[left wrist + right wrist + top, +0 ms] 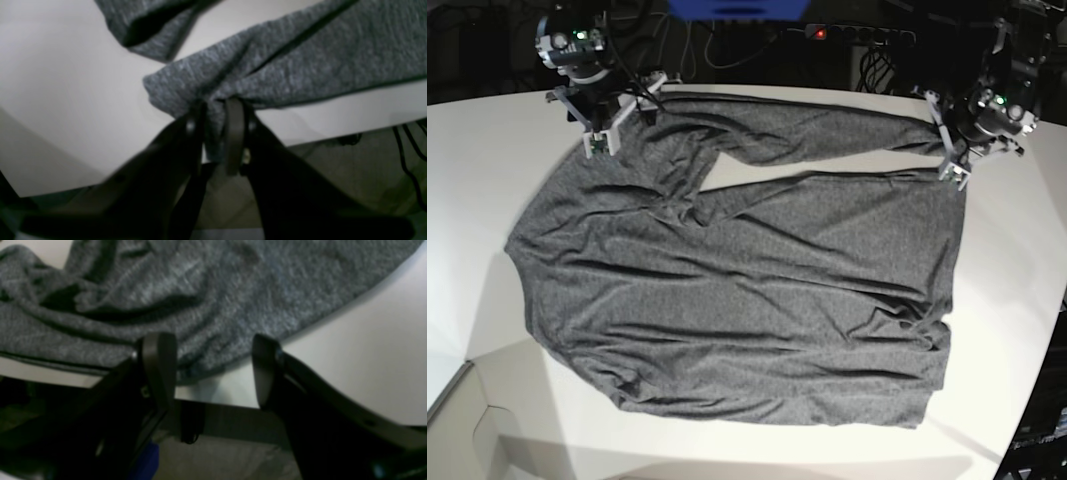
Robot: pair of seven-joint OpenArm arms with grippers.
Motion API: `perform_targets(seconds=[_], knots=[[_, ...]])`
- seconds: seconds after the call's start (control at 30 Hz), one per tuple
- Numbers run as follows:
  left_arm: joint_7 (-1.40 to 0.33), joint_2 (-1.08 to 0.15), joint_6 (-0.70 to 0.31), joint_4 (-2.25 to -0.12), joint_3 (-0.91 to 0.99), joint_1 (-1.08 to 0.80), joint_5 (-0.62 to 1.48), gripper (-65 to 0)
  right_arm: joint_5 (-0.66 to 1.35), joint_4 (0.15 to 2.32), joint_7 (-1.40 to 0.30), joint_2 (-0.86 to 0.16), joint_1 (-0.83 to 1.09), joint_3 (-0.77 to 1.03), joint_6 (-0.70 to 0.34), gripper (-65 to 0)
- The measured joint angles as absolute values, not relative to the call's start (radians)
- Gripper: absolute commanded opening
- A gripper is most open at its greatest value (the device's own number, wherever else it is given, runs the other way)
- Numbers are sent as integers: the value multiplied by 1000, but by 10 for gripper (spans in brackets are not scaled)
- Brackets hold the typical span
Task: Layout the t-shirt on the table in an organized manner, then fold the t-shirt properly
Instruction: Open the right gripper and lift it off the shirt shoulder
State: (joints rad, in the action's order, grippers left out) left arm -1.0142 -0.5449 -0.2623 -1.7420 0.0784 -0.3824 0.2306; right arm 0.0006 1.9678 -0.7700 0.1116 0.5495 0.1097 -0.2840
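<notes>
While t-shirt lies mostly spread on table, layout step continues: left gripper pinches shirt corner, right gripper gapes, holding nothing. Next: right pinches edge, both tug flat.

Overhead base view, two close wrist views

left gripper: upper right of base view, jaws pinched on cloth
right gripper: upper left, jaws spread

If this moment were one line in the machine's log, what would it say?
phase: spreading | t-shirt: mostly flat on table | left hand: shut on shirt corner | right hand: open at hem
</notes>
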Motion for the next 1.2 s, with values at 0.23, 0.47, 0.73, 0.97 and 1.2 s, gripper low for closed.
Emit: perform_targets(seconds=[0.23, 0.47, 0.73, 0.97, 1.2], knots=[[-1012, -545, -262, -1741, 78, -383, 231, -650, 1, 1970, -769, 112, 565, 107, -284, -246], [-998, -545, -262, -1743, 81, -385, 228, -649, -4, 1970, -767, 46, 572, 41, -284, -246], [-1006, -548, -263, -1740, 81, -365, 228, -649, 0, 1970, -678, -160, 603, -155, -292, -245], [-1004, -548, -263, -1735, 81, -364, 229, -649, 1, 1971, -619, -254, 618, -168, -292, -245], [-1010, -548, -263, -1728, 82, -348, 228, -649, -3, 1970, -620, -308, 616, -219, -292, -245]])
